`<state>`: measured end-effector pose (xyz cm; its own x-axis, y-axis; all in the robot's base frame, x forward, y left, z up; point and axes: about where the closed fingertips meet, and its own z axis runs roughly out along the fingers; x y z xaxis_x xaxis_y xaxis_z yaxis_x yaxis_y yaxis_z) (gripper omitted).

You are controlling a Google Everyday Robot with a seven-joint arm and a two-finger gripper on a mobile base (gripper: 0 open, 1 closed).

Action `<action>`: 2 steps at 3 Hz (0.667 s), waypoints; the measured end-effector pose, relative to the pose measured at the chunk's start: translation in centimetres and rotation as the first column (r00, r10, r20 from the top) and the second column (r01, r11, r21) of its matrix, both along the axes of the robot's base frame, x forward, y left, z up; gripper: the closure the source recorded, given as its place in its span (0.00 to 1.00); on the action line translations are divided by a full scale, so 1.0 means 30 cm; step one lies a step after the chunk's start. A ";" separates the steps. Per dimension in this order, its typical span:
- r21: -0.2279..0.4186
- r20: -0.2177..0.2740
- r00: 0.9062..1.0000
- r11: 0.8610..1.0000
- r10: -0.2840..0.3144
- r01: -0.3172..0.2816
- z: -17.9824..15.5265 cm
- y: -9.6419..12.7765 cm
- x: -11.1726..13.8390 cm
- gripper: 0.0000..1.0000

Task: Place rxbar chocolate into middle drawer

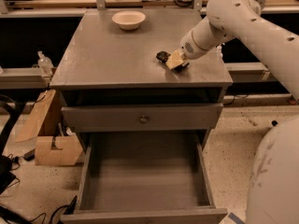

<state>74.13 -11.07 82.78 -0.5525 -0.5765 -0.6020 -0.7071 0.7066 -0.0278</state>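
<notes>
The rxbar chocolate (162, 56), a small dark bar, lies on the grey cabinet top (112, 55) near its right front. My gripper (174, 60), with tan fingers, is down on the top at the bar and looks shut on it, with dark ends showing on both sides. The middle drawer (86, 171), a wide deep grey box, is pulled open below and shows a plain bare interior. It is well below and in front of the gripper.
A cream-white bowl (128, 19) sits at the back of the cabinet top. A shallower closed drawer with a round knob (143, 119) is above the open one. Cardboard boxes (51, 148) and a clear bottle (44, 62) are at the left. My white arm (252, 27) fills the right side.
</notes>
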 end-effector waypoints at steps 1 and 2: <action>0.001 -0.006 1.000 1.000 0.008 -0.008 -0.009 0.013 0.003 1.00; 0.001 -0.006 1.000 1.000 0.008 -0.008 0.000 0.013 0.003 1.00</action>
<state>74.23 -10.69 82.80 -0.5515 -0.5802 -0.5993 -0.7128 0.7010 -0.0227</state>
